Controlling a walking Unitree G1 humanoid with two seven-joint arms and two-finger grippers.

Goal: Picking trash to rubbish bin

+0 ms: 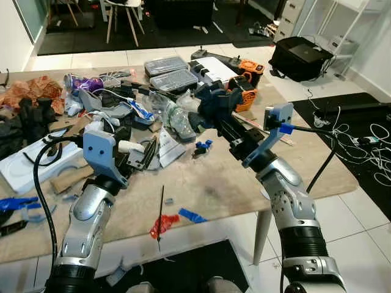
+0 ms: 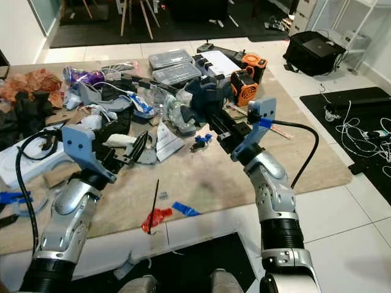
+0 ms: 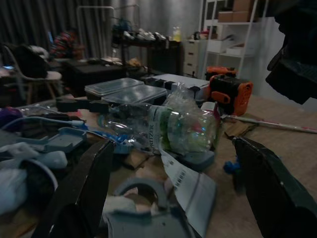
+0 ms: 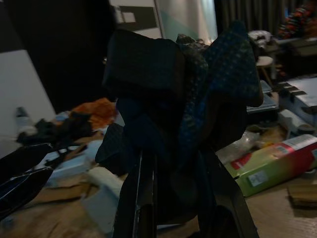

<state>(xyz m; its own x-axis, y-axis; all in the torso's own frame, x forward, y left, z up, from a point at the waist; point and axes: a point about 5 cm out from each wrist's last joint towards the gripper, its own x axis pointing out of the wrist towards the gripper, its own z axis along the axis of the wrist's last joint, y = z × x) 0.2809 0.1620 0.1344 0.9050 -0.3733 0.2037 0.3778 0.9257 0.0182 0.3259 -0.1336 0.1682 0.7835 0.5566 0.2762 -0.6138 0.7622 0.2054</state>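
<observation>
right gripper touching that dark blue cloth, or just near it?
Touching. The right wrist view shows the right gripper with both fingers closed on the dark blue cloth, which bunches above them.

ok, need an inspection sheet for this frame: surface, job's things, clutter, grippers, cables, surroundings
Surface: wooden table, crowded at the back, bare near the front edge.
Job's things: dark blue cloth; crushed plastic bottle lying on its side; rubbish bin nothing seen.
Clutter: orange tool, two grey cases, red scrap.
Grippers: right gripper shut on the cloth, raised over the table; left gripper open, pointed at the bottle.
Cables: white cables on the floor.
Surroundings: black bag, white tiled floor.
</observation>
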